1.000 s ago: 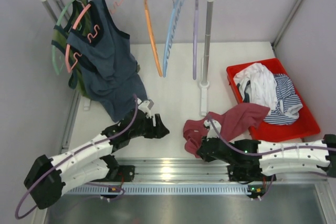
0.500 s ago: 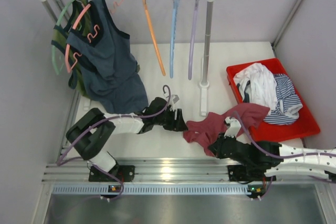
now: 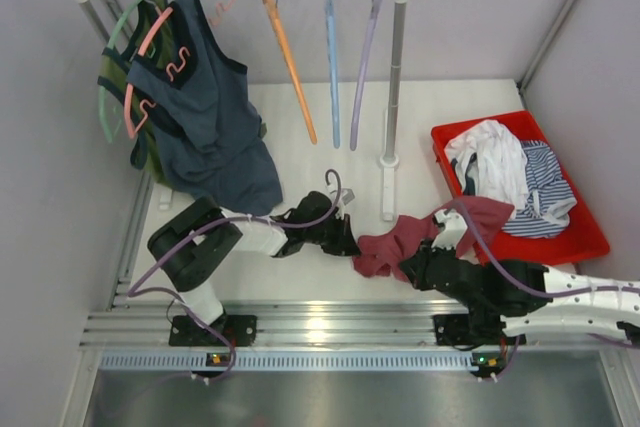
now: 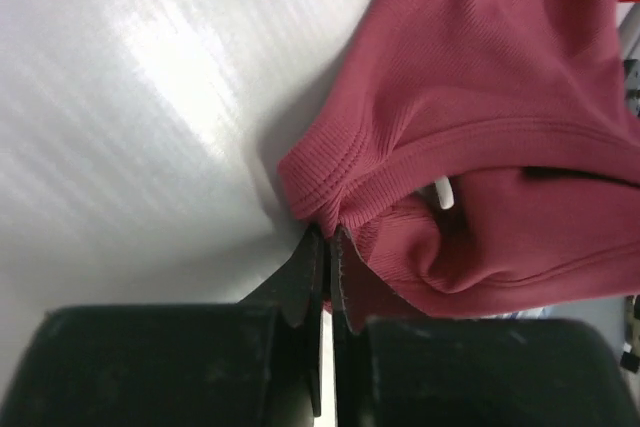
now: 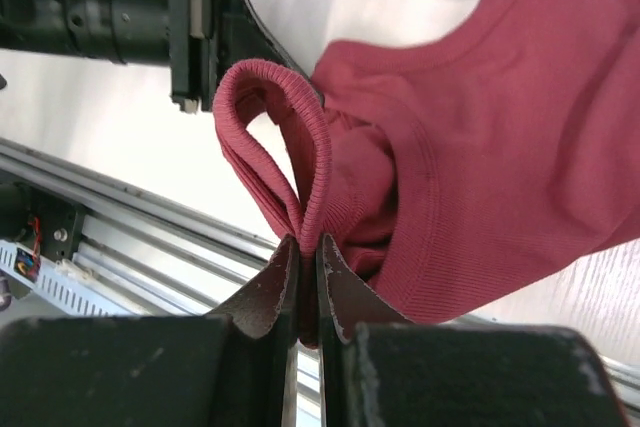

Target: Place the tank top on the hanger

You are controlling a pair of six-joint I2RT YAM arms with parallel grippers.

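The maroon tank top point(image 3: 400, 239) hangs bunched between both arms, low over the white table in front of the rack. My left gripper point(image 3: 352, 240) is shut on its left ribbed edge point(image 4: 330, 187); the fingertips pinch the hem in the left wrist view point(image 4: 326, 237). My right gripper point(image 3: 418, 265) is shut on a looped strap point(image 5: 280, 137), with the jaws pressed onto the fabric point(image 5: 308, 247). The rest of the top point(image 3: 480, 215) trails toward the red bin. The orange hanger point(image 3: 290, 62) hangs empty on the rail, far behind both grippers.
A clothes rack point(image 3: 396, 77) stands at the back with a dark blue-grey tank top point(image 3: 205, 117) on a pink hanger, plus a light blue hanger point(image 3: 331, 67) and a lilac hanger point(image 3: 362, 67). A red bin point(image 3: 590, 237) at right holds white and striped garments. The rack's foot point(image 3: 388, 187) sits behind the grippers.
My left arm swung right to the tank top and its gripper closed on the left edge. My right gripper carried the top slightly right. The empty hangers swing on the rail.
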